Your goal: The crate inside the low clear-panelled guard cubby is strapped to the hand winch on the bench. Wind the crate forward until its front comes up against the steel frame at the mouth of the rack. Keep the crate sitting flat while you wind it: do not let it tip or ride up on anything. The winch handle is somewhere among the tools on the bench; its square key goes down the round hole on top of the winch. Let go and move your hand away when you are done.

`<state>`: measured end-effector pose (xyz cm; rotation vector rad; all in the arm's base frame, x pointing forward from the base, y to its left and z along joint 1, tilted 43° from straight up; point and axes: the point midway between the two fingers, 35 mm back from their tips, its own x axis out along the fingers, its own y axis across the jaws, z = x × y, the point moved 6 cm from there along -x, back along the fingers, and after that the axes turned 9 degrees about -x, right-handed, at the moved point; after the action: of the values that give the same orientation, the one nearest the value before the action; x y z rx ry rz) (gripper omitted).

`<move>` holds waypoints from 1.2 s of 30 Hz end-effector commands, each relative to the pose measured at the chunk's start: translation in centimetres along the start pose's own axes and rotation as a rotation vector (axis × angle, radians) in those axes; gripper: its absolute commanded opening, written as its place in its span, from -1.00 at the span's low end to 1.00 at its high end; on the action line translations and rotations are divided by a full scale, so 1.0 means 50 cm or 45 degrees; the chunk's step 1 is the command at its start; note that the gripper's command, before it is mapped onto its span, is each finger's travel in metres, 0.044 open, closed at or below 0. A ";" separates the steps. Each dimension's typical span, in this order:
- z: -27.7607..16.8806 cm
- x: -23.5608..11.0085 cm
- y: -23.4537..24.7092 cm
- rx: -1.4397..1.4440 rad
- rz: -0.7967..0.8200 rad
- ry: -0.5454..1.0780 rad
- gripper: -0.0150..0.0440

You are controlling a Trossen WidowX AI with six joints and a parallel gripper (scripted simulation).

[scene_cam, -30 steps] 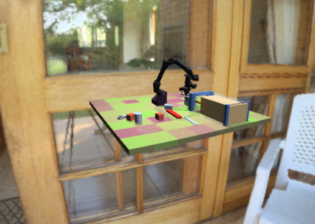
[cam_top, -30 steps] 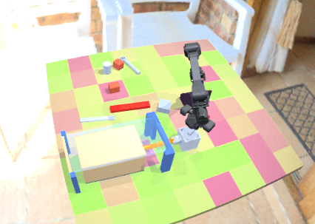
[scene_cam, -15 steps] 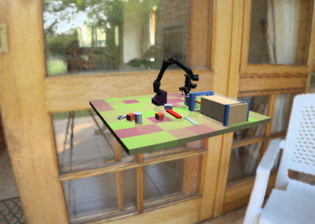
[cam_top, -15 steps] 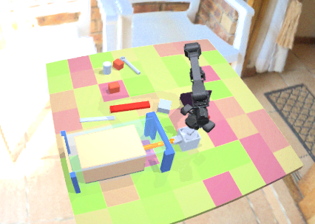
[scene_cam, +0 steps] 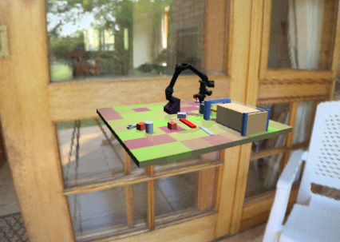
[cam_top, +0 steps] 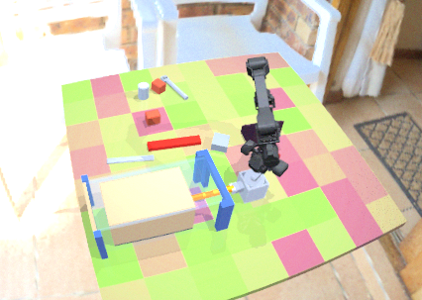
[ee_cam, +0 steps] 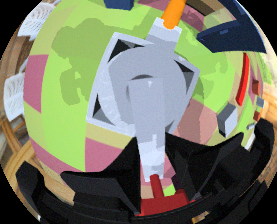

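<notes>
1. The checkered green, pink and tan table (cam_top: 317,241) stands by wooden glazed doors, with a white plastic chair (cam_top: 297,13) behind it
2. One tan crate (cam_top: 149,203) sits lower left; two orange cubes (cam_top: 153,117), one red bar (cam_top: 174,143)
3. The gripper (ee_cam: 155,189) is clamped on the winch handle (ee_cam: 150,149), over the grey winch (cam_top: 254,186) at centre

Checkered bench (cam_top: 297,250), green, pink and tan squares. Grey winch (cam_top: 253,186) near middle. Left of winch: blue steel frame (cam_top: 224,216), then tan crate (cam_top: 149,203) in clear guard cubby (cam_top: 87,191). Behind crate: pale bar (cam_top: 130,158), red bar (cam_top: 173,143), small grey block (cam_top: 220,142). Farther back: two orange-red cubes (cam_top: 153,116), grey cylinder (cam_top: 143,90), grey handle-like tool (cam_top: 174,87). Arm base (cam_top: 258,64) behind winch.
</notes>
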<state>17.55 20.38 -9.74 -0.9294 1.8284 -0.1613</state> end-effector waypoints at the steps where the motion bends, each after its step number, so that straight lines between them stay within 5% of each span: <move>1: 0.000 0.008 -0.003 -0.035 -0.003 0.002 -0.49; 36: 0.001 0.008 0.005 0.101 0.007 -0.003 -0.49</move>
<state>17.51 20.46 -9.78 -0.8854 1.8084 -0.2129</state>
